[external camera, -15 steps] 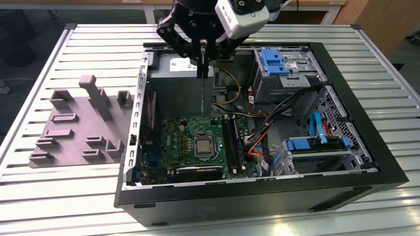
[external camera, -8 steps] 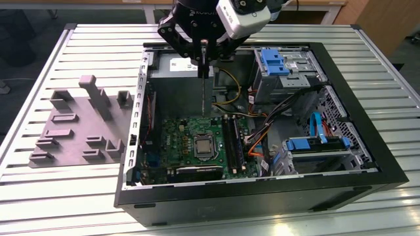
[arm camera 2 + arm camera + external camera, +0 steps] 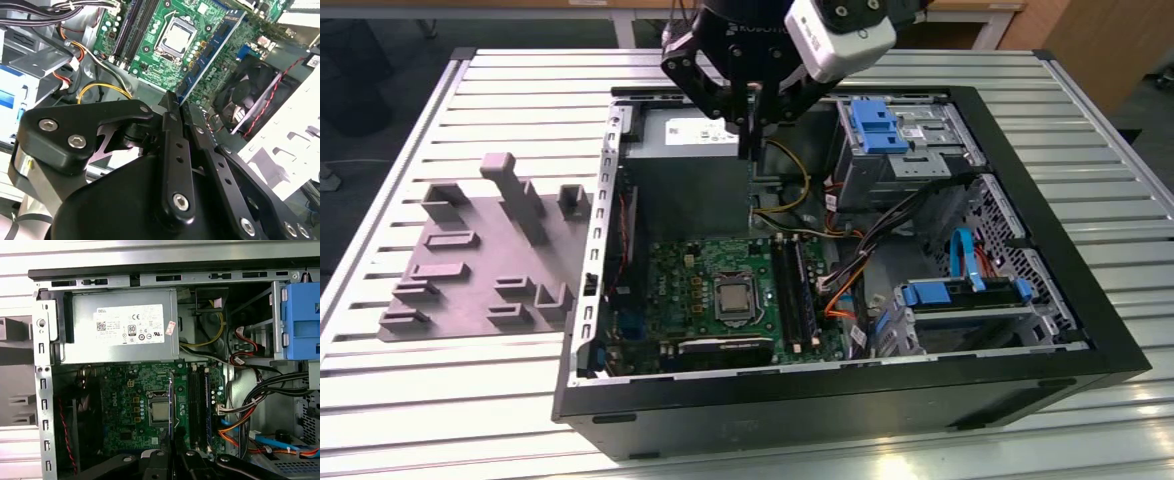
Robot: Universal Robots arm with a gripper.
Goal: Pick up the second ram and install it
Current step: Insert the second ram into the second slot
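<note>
— Above the open black computer case (image 3: 854,395), what hangs there?

— One black two-fingered gripper (image 3: 750,122), its fingers drawn narrow and clamped on one slim dark green memory stick (image 3: 750,150). The stick hangs upright, clear of the board, over the edge where the grey metal power supply box (image 3: 687,170) meets the green motherboard (image 3: 687,290).

— Do the arm cameras agree?

— Yes. In the second wrist view the gripper (image 3: 175,102) pinches the stick (image 3: 212,47), whose bluish face runs out from the fingertips. In the first wrist view the stick (image 3: 171,400) is edge-on, a thin line between the silver processor socket (image 3: 160,411) and the long black slots (image 3: 197,405).

— How many of each?

— One socket, one power supply, one black fan (image 3: 247,95), and two blue plastic drive brackets (image 3: 874,125) (image 3: 961,293). The slots lie side by side; I cannot count them surely.

— And the surroundings?

— The case lies on a table of silver ribbed slats (image 3: 480,400). Toward the exterior view's left sits one grey moulded holder tray (image 3: 480,250) with upright pegs. Behind are a dark floor (image 3: 374,70) and pale wooden furniture (image 3: 1107,45).
</note>
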